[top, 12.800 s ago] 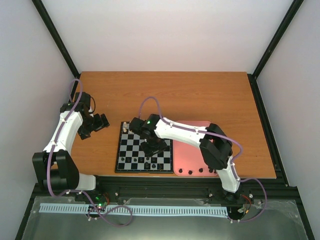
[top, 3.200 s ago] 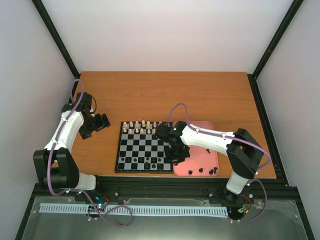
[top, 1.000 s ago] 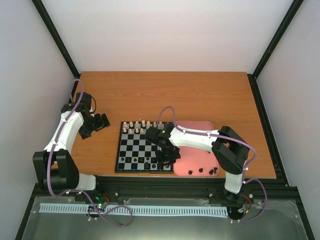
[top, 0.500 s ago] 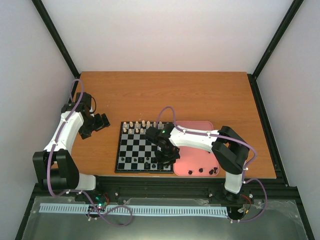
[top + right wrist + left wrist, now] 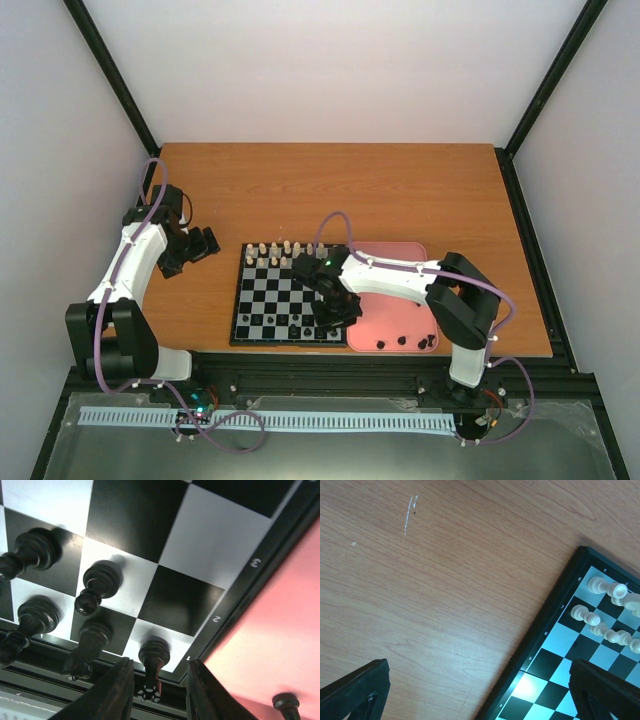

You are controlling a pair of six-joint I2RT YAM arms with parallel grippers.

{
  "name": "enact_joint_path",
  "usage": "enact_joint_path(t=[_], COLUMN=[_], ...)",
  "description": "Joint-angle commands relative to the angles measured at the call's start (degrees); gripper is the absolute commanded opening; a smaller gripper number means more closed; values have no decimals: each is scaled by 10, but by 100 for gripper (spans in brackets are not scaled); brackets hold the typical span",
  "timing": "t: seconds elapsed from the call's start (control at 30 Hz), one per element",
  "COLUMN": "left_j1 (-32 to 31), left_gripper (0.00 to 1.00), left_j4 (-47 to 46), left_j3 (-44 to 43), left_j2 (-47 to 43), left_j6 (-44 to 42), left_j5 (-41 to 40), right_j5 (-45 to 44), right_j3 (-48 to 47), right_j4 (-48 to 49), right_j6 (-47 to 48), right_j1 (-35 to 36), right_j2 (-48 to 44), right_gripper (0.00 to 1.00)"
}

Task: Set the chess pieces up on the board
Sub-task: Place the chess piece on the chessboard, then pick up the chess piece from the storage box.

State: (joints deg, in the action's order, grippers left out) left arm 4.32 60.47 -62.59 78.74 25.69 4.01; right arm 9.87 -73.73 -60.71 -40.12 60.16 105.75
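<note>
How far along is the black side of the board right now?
Done: four black pieces stand on the board near its corner. In hand: the right gripper is open around a fifth, the corner piece, standing on its square. Left: loose pieces wait on the pink tray; the left gripper hovers open beside the board.

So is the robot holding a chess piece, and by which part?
No, nothing is held. The right pincer is open around a black piece on the board, not touching. The left pincer is empty.
</note>
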Motion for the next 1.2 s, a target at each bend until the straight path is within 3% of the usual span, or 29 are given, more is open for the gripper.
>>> enact_joint_path(t=[0.0,0.23,0.5,1.17], left_j1=[-4,-4,-4,-4], left_gripper=[100,100,100,100], left_j4=[7,9,5,-1], left_j3=[-8,-15,-16,-10], left_j2=[-14,-13,-12,-3], left_j6=[-5,-4,-4,-3], left_j5=[-7,-5,3,6], right_j5=[-36,-78,-70,-38], right_j3=[-15,-5,144,235], right_j4=[-26,-73,-61,14], right_j6=[-10,-38,-77,-41], right_j1=[6,3,-47,-70], right_j2=[-34,-89,-200,-173], right_gripper=[33,45,52,46])
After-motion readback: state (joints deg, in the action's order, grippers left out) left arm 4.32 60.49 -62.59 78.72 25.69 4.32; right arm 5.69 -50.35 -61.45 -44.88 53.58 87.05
